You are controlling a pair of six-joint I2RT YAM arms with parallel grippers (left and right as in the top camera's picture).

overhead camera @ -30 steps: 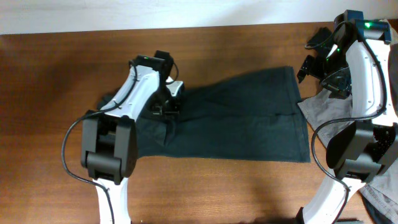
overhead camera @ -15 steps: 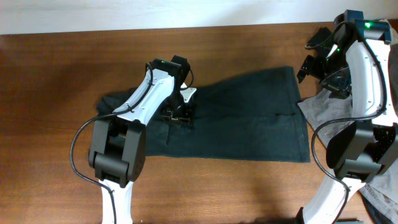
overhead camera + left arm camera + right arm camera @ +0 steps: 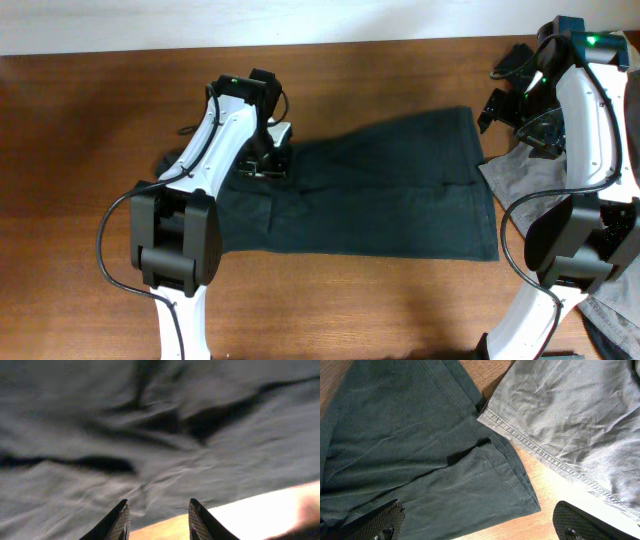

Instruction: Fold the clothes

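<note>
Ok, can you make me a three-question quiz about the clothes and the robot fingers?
1. The light grey cloth lies nearest: A the left arm; B the right arm; C the middle.
2. The big garment is: A red; B very dark green-black; C white.
3. The right fingers are: A wide open; B shut on cloth; C shut on nothing.
Answers: 1 B, it lies just beside that arm. 2 B, the overhead view shows it. 3 A, the wrist view shows them far apart, holding nothing.
</note>
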